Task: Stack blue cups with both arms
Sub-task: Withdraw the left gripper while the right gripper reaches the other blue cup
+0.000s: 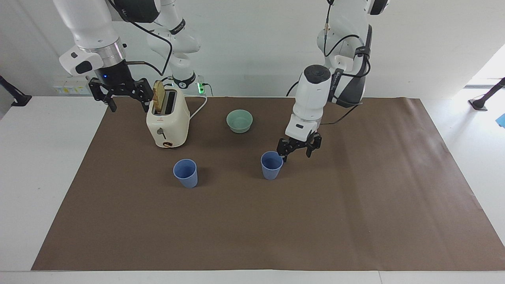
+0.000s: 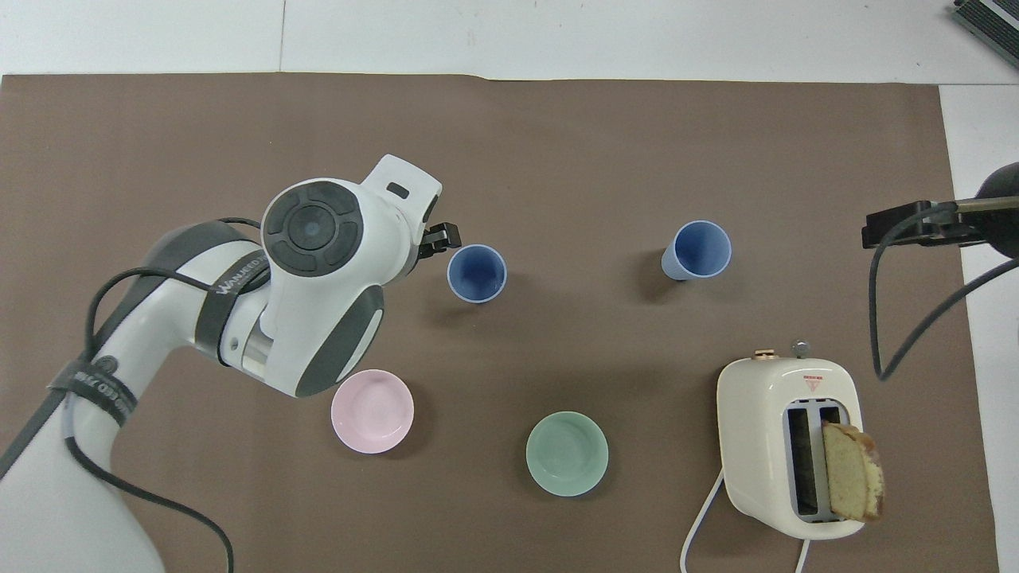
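— Left pincer, fingers spread, hangs empty beside our nearer-to-it blue cup; right pincer, spread too, waits by the toaster.
— We judge neither cup gripped; next, close on one, carry it to the second blue cup.

A brown mat is covering the white table. A plain white wall is standing at the robots' end, daylight brightening one corner.
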